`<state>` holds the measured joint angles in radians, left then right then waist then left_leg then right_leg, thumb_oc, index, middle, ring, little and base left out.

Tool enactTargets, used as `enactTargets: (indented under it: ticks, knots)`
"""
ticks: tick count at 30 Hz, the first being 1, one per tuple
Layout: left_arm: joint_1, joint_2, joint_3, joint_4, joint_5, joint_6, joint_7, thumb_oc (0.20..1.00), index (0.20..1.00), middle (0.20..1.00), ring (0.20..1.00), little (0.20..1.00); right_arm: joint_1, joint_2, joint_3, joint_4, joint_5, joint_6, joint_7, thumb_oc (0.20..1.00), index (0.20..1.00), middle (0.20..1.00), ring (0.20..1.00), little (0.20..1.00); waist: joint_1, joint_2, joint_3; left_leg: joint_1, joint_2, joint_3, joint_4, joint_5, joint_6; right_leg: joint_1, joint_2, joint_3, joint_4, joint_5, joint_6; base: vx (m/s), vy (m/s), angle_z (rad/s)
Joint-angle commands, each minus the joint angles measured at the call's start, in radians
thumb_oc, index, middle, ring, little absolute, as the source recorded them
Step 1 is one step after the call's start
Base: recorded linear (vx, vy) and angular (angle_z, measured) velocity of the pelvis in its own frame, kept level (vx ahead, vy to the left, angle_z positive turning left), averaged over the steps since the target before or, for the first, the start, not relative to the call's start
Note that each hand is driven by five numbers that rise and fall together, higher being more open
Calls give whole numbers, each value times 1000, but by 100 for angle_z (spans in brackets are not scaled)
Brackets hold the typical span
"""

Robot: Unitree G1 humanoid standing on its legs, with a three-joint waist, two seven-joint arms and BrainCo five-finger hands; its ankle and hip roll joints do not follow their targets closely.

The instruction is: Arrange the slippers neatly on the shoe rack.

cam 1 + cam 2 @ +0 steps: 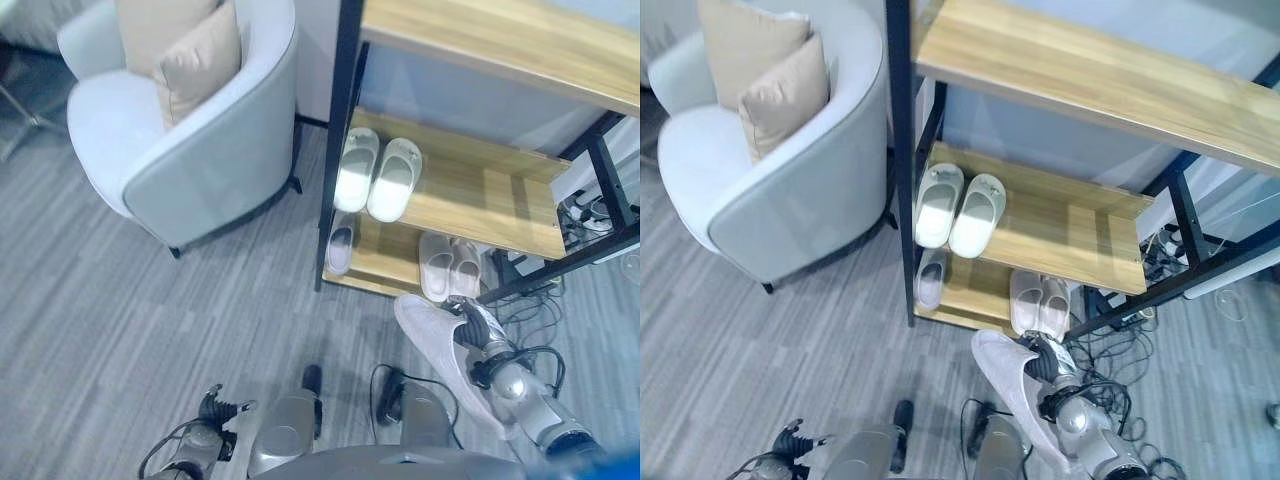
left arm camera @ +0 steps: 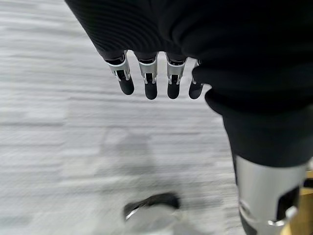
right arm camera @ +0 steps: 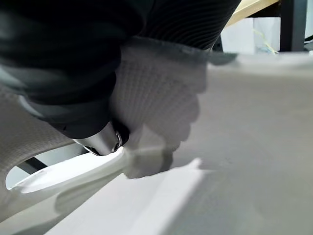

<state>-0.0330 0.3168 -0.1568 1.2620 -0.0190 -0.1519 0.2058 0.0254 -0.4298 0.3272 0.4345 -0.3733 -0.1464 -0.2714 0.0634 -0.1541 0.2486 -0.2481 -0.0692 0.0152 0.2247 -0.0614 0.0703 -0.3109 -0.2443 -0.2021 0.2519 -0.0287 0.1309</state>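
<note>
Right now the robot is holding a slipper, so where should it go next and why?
Probably carry the slipper in the right hand forward to the lone slipper on the bottom shelf. The other two pairs look complete, so that one likely needs its partner. The left hand hangs open over the carpet.

The shoe rack [image 1: 455, 200] stands right of the armchair [image 1: 190, 150]; one pair of slippers [image 1: 378, 177] sits on its middle shelf, more slippers [image 1: 447, 266] on the bottom shelf.
</note>
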Motion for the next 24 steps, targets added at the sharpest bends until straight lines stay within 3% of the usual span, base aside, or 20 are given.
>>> enactTargets:
  ticks: [1, 6, 12, 14, 15, 16, 17, 22, 23, 24]
  knots:
    - [-38, -21, -5, -13, 6, -36, 28, 1000, 1000, 1000, 1000, 1000, -72, -41, -16, -38, -1, -27, -37, 200, 200, 200, 200, 200, -10, 9, 1, -3, 37, -130, 39, -89, -51, 129, 29, 20, -75, 31, 19, -38, -93, 38]
    - [-50, -23, -32, -23, 18, -40, 41, 1000, 1000, 1000, 1000, 1000, -108, -52, 23, -18, -9, -33, -38, 200, 200, 200, 200, 200, -4, 10, 9, -42, 47, -154, 64, -91, -63, 89, 42, 7, -40, 0, 0, -20, -79, 3]
    - [-63, -16, -48, -65, -44, -61, 50, 1000, 1000, 1000, 1000, 1000, -206, -71, 70, 13, -11, -27, -64, 200, 200, 200, 200, 200, 17, 24, 57, -181, 51, -211, 166, -100, -89, -38, 31, -33, 114, -69, -25, -70, -84, 27]
    - [-97, 3, -71, -112, -92, -79, 70, 1000, 1000, 1000, 1000, 1000, -316, -76, 103, 49, 4, -23, -95, 200, 200, 200, 200, 200, 40, 36, 82, -312, 40, -243, 275, -119, -96, -155, 9, -51, 253, -125, -40, -85, -102, 57]
    - [-116, 12, -83, -135, -111, -84, 82, 1000, 1000, 1000, 1000, 1000, -374, -87, 125, 64, 1, -17, -104, 200, 200, 200, 200, 200, 49, 44, 87, -362, 39, -252, 343, -167, -98, -210, 5, -37, 335, -180, -39, -77, -34, 45]
    - [-119, 13, -84, -136, -110, -84, 82, 1000, 1000, 1000, 1000, 1000, -377, -87, 124, 65, 2, -17, -105, 200, 200, 200, 200, 200, 47, 43, 86, -380, 33, -252, 340, -138, -97, -224, -1, -44, 329, -157, -47, 29, -29, 32]
    - [-125, 17, -82, -143, -122, -84, 83, 1000, 1000, 1000, 1000, 1000, -400, -92, 127, 66, 3, -14, -109, 200, 200, 200, 200, 200, 50, 47, 87, -393, 38, -250, 375, -180, -95, -245, 2, -31, 374, -200, -45, -70, 21, 17]
    - [-179, 58, -80, -184, -201, -102, 128, 1000, 1000, 1000, 1000, 1000, -624, -160, 89, 69, 89, 6, -186, 200, 200, 200, 200, 200, 54, 81, 74, -699, 8, -236, 675, -272, -78, -563, -35, 21, 685, -338, -94, -52, 6, -5]
    - [-179, 58, -80, -184, -201, -102, 128, 1000, 1000, 1000, 1000, 1000, -624, -160, 89, 69, 89, 6, -186, 200, 200, 200, 200, 200, 54, 81, 74, -699, 8, -236, 675, -272, -78, -563, -35, 21, 685, -338, -94, -18, 17, -7]
    - [-160, 81, -57, -215, -256, -120, 142, 1000, 1000, 1000, 1000, 1000, -701, -221, 71, 63, 128, 2, -216, 200, 200, 200, 200, 200, 58, 98, 67, -823, -12, -234, 803, -305, -76, -683, -49, 42, 804, -393, -117, -4, 6, -10]
